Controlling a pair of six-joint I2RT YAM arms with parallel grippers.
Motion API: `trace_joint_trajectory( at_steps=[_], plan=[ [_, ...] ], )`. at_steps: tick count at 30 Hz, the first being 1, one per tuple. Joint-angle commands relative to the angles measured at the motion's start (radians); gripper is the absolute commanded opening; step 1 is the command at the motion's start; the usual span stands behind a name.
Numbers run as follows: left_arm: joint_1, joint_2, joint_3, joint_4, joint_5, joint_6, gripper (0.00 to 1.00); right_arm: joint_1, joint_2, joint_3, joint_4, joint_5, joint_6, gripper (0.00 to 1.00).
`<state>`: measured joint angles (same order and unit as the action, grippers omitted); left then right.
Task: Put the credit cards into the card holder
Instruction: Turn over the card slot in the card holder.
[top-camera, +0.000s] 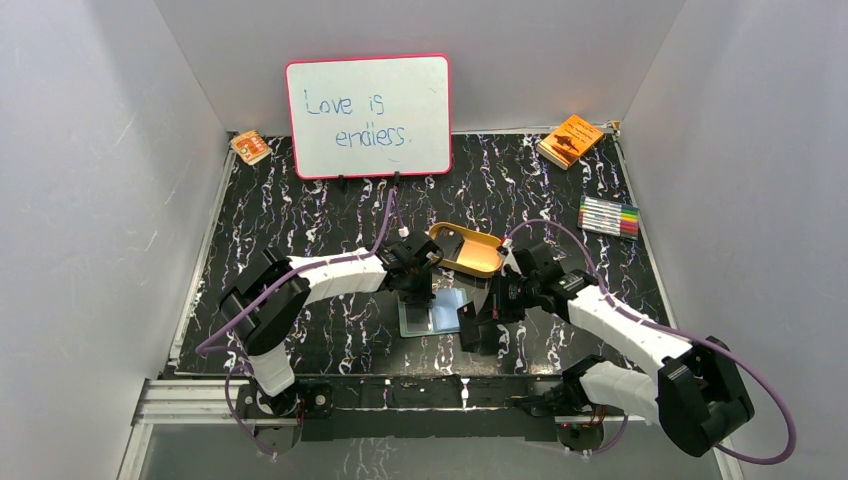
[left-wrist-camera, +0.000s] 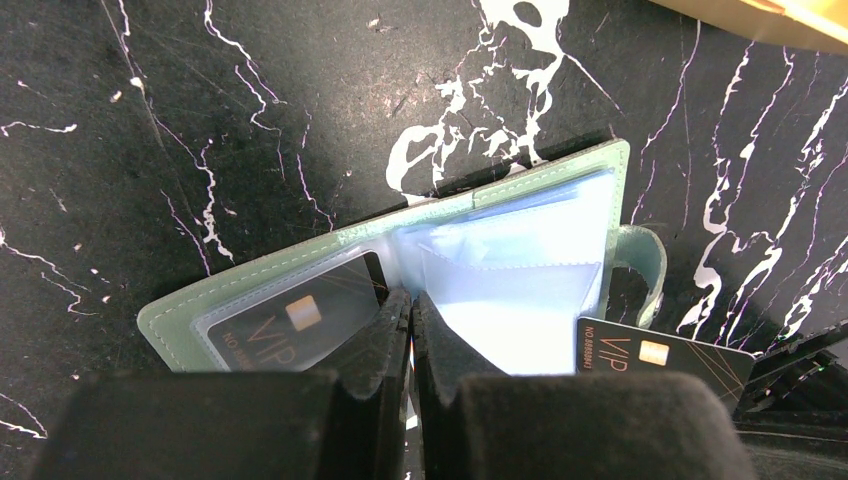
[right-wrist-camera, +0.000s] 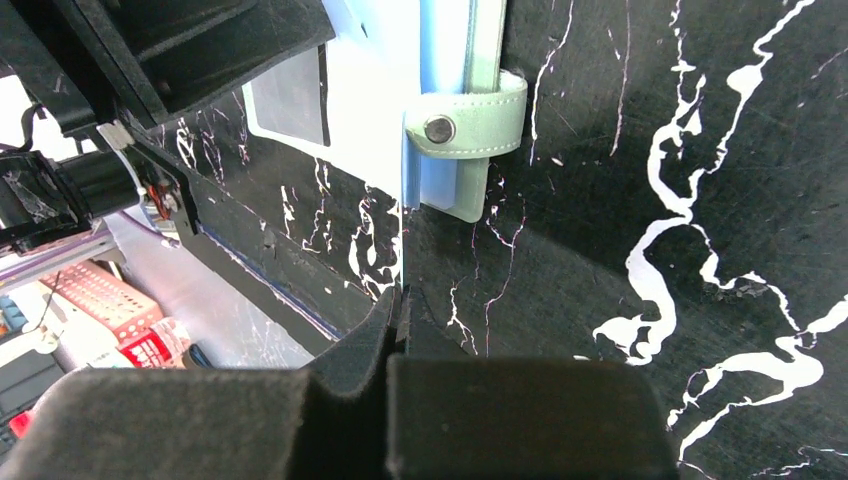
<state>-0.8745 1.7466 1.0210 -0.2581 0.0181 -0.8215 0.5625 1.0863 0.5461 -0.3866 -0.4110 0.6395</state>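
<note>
The sage-green card holder lies open on the black marbled table, its pale clear sleeves facing up. One black credit card sits inside the left sleeve. My left gripper is shut at the fold of the sleeves, and a thin pale sliver of sleeve shows between its pads. My right gripper is shut on a second black credit card at the holder's right edge, just below the snap strap. In the right wrist view that card appears edge-on. In the top view the left gripper and right gripper flank the holder.
A tan-orange oval tray lies just behind the holder. A whiteboard stands at the back. An orange booklet and a pack of markers lie back right, a small orange packet back left.
</note>
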Motion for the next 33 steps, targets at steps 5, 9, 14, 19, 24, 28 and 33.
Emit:
trace_joint_trajectory(
  at_steps=[5, 9, 14, 19, 24, 28, 33],
  plan=[
    [-0.003, 0.008, -0.032, -0.079, -0.053, 0.022, 0.01, -0.004, -0.023, 0.108, -0.031, 0.03, -0.071, 0.0],
    [-0.004, 0.01, -0.032, -0.079, -0.053, 0.024, 0.01, -0.005, -0.031, 0.152, -0.044, 0.037, -0.122, 0.0],
    [-0.003, 0.015, -0.029, -0.078, -0.052, 0.025, 0.01, -0.011, 0.028, 0.211, -0.076, 0.047, -0.184, 0.0],
    [-0.004, 0.02, -0.032, -0.077, -0.05, 0.024, 0.01, -0.02, 0.1, 0.253, -0.074, 0.02, -0.234, 0.0],
    [-0.003, 0.019, -0.033, -0.077, -0.052, 0.025, 0.01, -0.022, 0.159, 0.287, -0.096, 0.009, -0.27, 0.0],
    [-0.003, 0.024, -0.03, -0.076, -0.049, 0.028, 0.01, -0.026, 0.183, 0.297, -0.098, 0.008, -0.283, 0.0],
    [-0.003, 0.027, -0.031, -0.075, -0.047, 0.032, 0.01, -0.027, 0.211, 0.306, -0.098, -0.013, -0.297, 0.0]
  ],
)
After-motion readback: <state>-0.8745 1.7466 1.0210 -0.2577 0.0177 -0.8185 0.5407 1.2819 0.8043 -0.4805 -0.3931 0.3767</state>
